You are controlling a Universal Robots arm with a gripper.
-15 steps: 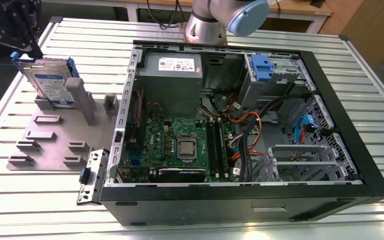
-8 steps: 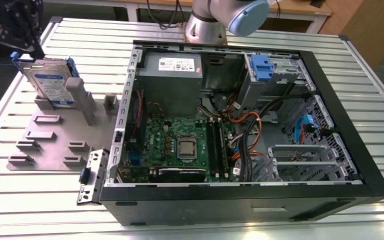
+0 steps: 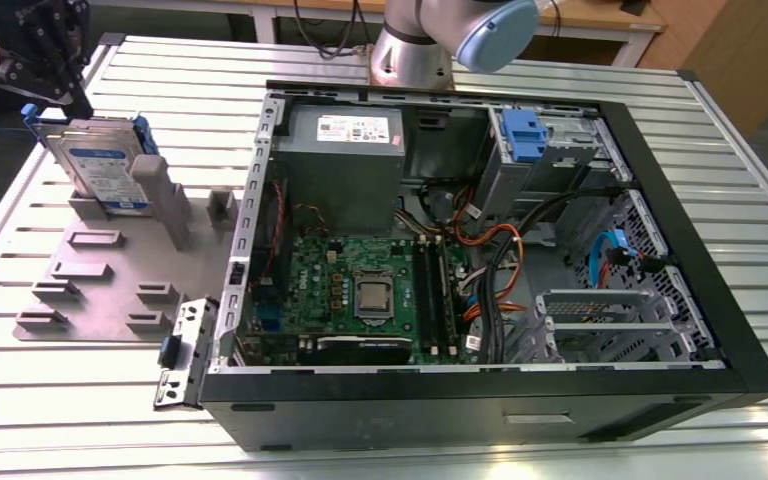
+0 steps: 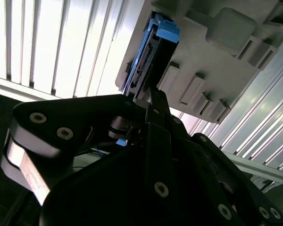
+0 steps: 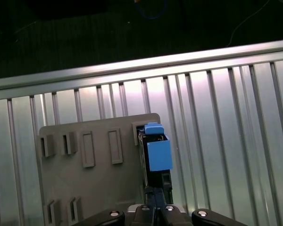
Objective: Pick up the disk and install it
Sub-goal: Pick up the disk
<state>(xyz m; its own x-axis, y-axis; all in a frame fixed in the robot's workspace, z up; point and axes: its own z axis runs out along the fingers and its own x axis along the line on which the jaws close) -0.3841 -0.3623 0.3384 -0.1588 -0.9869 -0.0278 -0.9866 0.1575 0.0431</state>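
The disk [image 3: 101,165] stands on edge in a slot of a grey fixture plate [image 3: 117,270] at the exterior view's left, its white-and-blue label facing out and blue rails along its edges. My gripper [image 3: 48,100] hangs just above the middle of the disk's top edge, very close to it. In both wrist views the disk [image 5: 158,150] [image 4: 153,52] sits directly ahead of the gripper [image 5: 154,190] [image 4: 148,96], blue rail end towards the camera. Whether the gripper touches the disk is unclear. The disk rests in the plate [image 5: 99,183].
An open computer case [image 3: 651,200] lies on the slatted metal table [image 3: 731,120], at the exterior view's right of the plate. Inside are a grey power supply [image 3: 344,150], a motherboard [image 3: 357,290], cables and a metal drive cage with a blue latch [image 3: 524,135]. The arm's base [image 3: 418,50] stands behind the case.
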